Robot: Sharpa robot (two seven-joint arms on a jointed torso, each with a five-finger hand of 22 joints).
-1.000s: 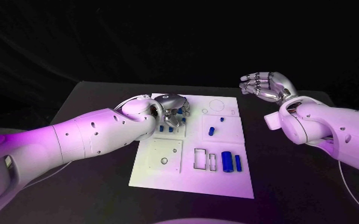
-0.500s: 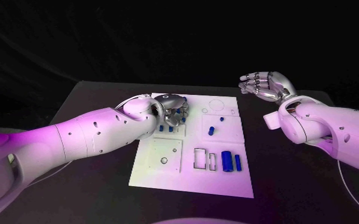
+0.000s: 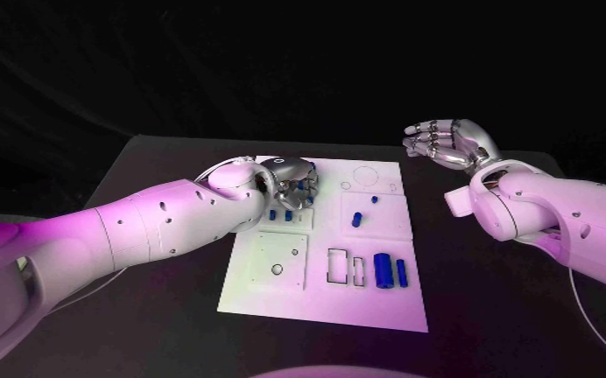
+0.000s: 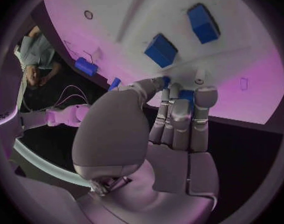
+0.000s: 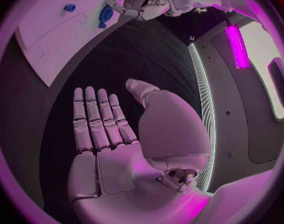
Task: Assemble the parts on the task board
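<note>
Left hand [image 3: 291, 182] still over task board [image 3: 379, 304] (barely shifted).

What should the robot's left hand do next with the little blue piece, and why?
Probably lift a little. The left robot hand sits on the task board, and its fingertips seem to pinch a small blue part. The right robot hand waits off the board with nothing in it.

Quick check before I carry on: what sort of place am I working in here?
Likely a robot test or demo booth: a black table before a dark backdrop, a white task board with small blue parts, and a glowing pink light strip on a wall panel.
</note>
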